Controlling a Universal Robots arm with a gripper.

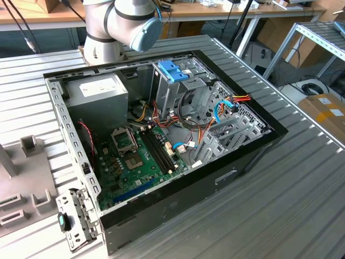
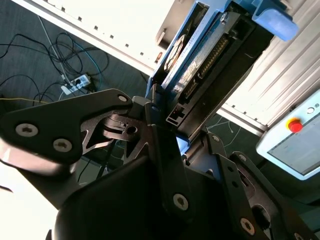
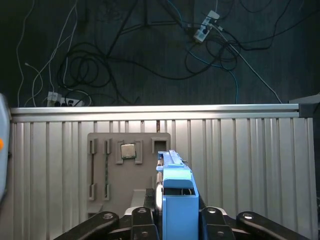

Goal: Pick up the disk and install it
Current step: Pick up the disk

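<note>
The disk (image 2: 210, 55) is clamped edge-on in my gripper (image 2: 166, 125), which is shut on it. Its bright blue carrier rail and a dark connector edge run away from the fingers (image 2: 100, 117) in the second wrist view. In the first wrist view the disk (image 3: 176, 192) shows its blue carrier end, rising between the black gripper (image 3: 177, 222) links, high above the ribbed metal table (image 3: 240, 165). The open computer case (image 1: 161, 135) lies on that table in the exterior view, its metal drive cage with a blue latch (image 1: 173, 70) at the far side.
Below the held disk lies a grey fixture plate (image 3: 100, 165) with a processor chip (image 3: 128, 150). The case holds a grey power-supply box (image 1: 99, 89), a motherboard (image 1: 135, 162) and loose cables. The arm's base (image 1: 108, 27) stands behind the case. A pendant's red button (image 2: 295, 125) shows nearby.
</note>
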